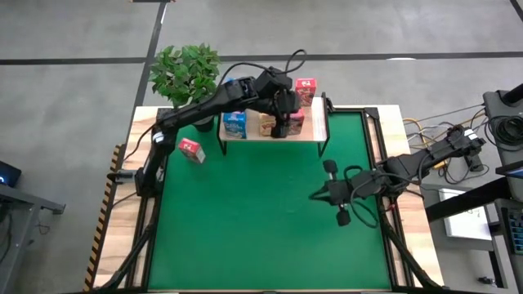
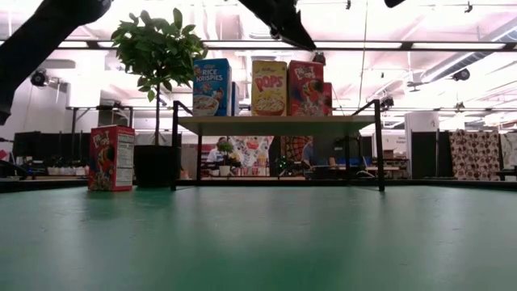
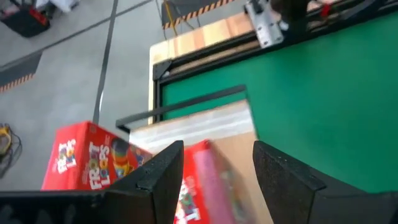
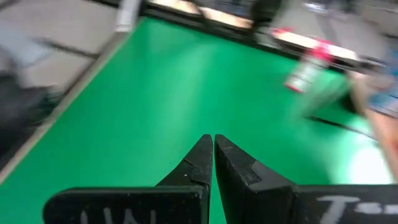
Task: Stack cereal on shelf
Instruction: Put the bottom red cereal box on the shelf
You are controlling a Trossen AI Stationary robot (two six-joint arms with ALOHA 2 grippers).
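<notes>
Sitting between left fingers point(image 3: 161, 171): nothing.

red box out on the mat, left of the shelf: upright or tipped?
Upright. In the low view the red box stands on its short end on the green mat, printed side panel vertical, apart from the shelf.

The shelf point(image 1: 315, 131) stands at the mat's point(image 1: 261, 212) far edge. On it, three boxes point(image 2: 271, 87) stand in a row, more behind them. My left gripper point(image 1: 282, 126) hangs over the shelf's right part, jaws apart above a box point(image 3: 205, 186). One box point(image 1: 191, 149) lies on the mat left of the shelf; the plant point(image 1: 186, 72) is behind that. My right gripper point(image 1: 315, 196) rests closed over the mat, well before the shelf.
</notes>
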